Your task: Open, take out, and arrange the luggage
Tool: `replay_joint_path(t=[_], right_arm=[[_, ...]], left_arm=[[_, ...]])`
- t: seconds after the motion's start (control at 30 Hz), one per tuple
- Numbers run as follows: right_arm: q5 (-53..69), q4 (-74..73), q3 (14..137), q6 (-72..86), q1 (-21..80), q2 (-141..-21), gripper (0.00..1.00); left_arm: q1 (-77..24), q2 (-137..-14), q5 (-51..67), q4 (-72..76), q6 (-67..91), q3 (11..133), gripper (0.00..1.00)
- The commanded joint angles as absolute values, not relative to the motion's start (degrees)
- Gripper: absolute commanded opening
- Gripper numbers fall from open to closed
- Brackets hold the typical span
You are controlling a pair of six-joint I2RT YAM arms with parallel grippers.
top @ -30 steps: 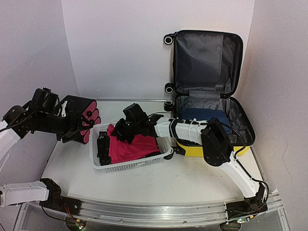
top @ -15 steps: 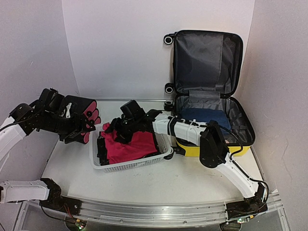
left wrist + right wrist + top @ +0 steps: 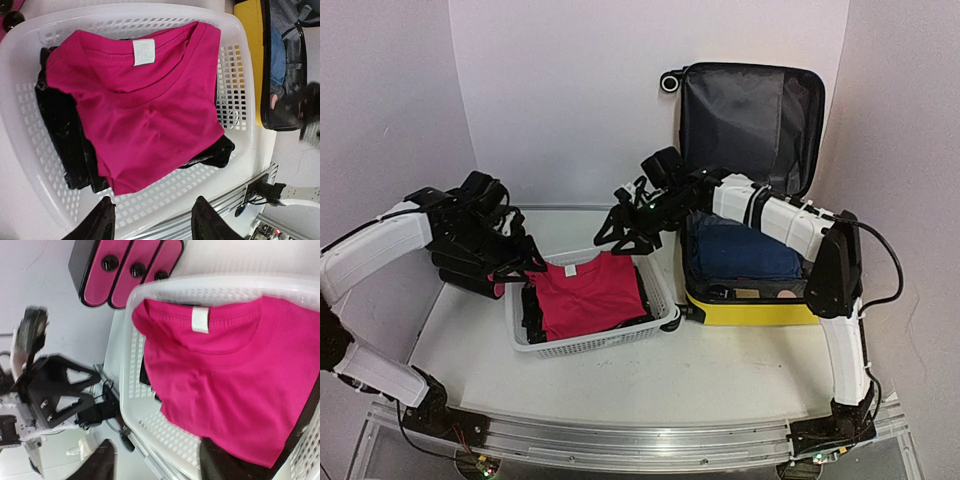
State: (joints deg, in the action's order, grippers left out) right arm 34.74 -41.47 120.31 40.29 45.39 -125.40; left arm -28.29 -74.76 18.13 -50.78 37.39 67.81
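Yellow luggage (image 3: 750, 310) at the right rear of the table (image 3: 720, 380), lying open; lid (image 3: 750, 125) upright against the back wall, dark grey lining facing forward; one black wheel (image 3: 669, 83) at the lid's upper left corner; a folded blue garment (image 3: 740, 255) in the lower shell, and in front of it a thin strip of something pale and dark, too small to tell.

Just left of the luggage, near its yellow front corner, a white mesh basket (image 3: 600, 340); inside, a pink T-shirt (image 3: 145, 115) folded flat, white neck label (image 3: 143, 52) showing, on top of black items (image 3: 65, 145) that stick out along the basket's left side and under the shirt's hem.

Above the basket's left end, the left gripper (image 3: 153, 202); fingers (image 3: 102, 220) apart, nothing between them. Above the basket's far side, the right gripper (image 3: 157, 442), its arm extended across the front of the open luggage; fingers likewise parted and empty; touching neither shirt nor basket, as far as the views show.

On the table near the basket's left end, a black case (image 3: 125, 270) with three pink round ends; mostly hidden behind the left arm in the overhead view.
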Motion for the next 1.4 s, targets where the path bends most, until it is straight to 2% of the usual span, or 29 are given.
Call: replay_joint_path(t=[0.0, 0.07, 0.2, 0.5, 0.63, 0.7, 0.87, 1.0, 1.13, 1.2, 1.37], right_arm=[[40.7, -47.6, 117.5, 28.9, 46.6, -124.5, 0.44], [41.1, -49.8, 119.2, 26.3, 46.7, -126.2, 0.35], [40.9, -55.0, 121.4, 21.5, 47.3, -130.8, 0.25], [25.8, -59.1, 113.5, 14.4, 49.5, -132.2, 0.24], [22.5, -60.4, 113.2, 11.7, 49.4, -132.9, 0.24], [22.5, -64.4, 117.2, 10.4, 49.4, -133.3, 0.25], [25.7, -72.5, 129.4, 10.1, 48.4, -128.9, 0.34], [23.4, -72.1, 128.3, 11.9, 44.2, -121.5, 0.46], [15.5, -71.8, 122.1, 14.0, 39.1, -115.1, 0.61], [9.3, -71.6, 118.3, 15.3, 36.6, -113.5, 0.66], [4.6, -69.7, 111.8, 22.5, 28.7, -112.8, 0.67]], left_arm=[[-28.6, -85.4, 22.9, -45.9, 34.1, 75.4, 0.43], [-28.4, -89.1, 20.5, -46.1, 33.9, 76.5, 0.40], [-27.3, -94.5, 17.2, -46.2, 33.5, 77.3, 0.37], [-27.0, -105.9, 10.4, -49.7, 27.0, 79.0, 0.37], [-27.0, -108.1, 9.5, -50.0, 25.4, 79.4, 0.39], [-27.0, -108.0, 9.5, -51.5, 24.1, 80.9, 0.40], [-27.1, -99.5, 11.2, -52.2, 22.6, 84.8, 0.57], [-27.2, -94.9, 14.8, -51.8, 22.0, 89.2, 0.66], [-27.3, -92.9, 16.8, -50.3, 21.1, 91.6, 0.69], [-27.3, -92.5, 17.4, -49.4, 20.6, 92.4, 0.70], [-27.3, -93.5, 17.8, -48.6, 21.3, 94.7, 0.71]])
